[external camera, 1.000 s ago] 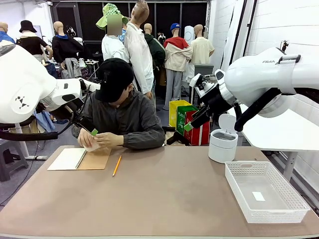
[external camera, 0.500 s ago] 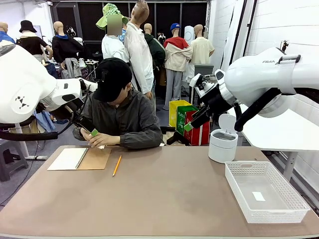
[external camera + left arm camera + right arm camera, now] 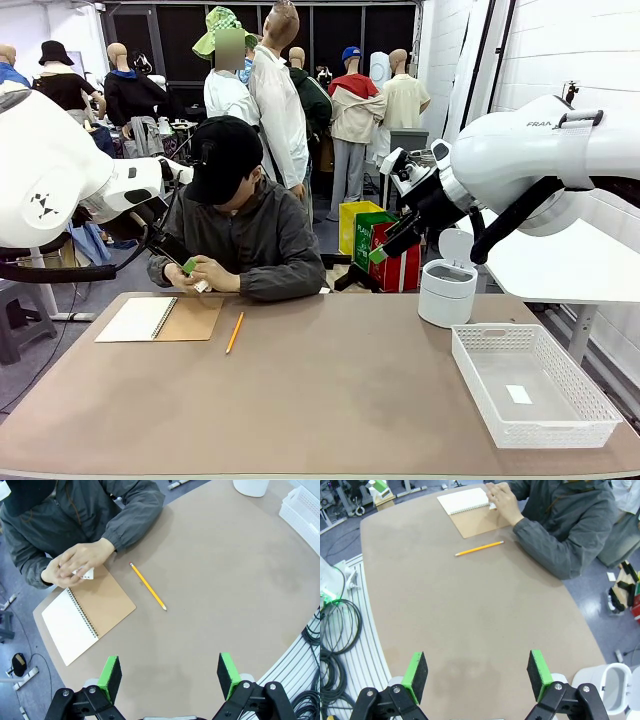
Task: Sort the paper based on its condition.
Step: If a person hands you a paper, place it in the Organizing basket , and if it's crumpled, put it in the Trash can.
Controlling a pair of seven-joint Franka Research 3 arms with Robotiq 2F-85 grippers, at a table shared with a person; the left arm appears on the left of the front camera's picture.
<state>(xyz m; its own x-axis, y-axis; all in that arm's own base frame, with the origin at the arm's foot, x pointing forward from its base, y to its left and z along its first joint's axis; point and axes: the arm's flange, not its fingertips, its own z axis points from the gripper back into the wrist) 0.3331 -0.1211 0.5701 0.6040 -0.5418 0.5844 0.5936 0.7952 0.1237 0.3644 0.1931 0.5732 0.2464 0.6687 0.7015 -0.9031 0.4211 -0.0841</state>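
The paper [image 3: 201, 286] is a small white wad pressed between the person's hands [image 3: 205, 275] above the spiral notebook [image 3: 160, 319]. It also peeps out of the hands as the paper [image 3: 86, 573] in the left wrist view and the paper [image 3: 492, 505] in the right wrist view. My left gripper [image 3: 186, 263] hangs high at the left, in front of the person's arm. Its jaws stand wide in the left wrist view, the left gripper [image 3: 169, 672] open and holding nothing. My right gripper [image 3: 380, 252] is raised at the right, and the right gripper [image 3: 476, 672] is open above bare table.
A yellow pencil [image 3: 235, 332] lies right of the notebook. A white mesh basket [image 3: 585, 425] with a tiny white tag [image 3: 518, 394] sits at the near right. A white lidded bin [image 3: 447, 290] stands behind it. The person sits at the far left edge.
The person's hands have drawn together and squeezed the paper into a smaller piece. Neither arm has moved.
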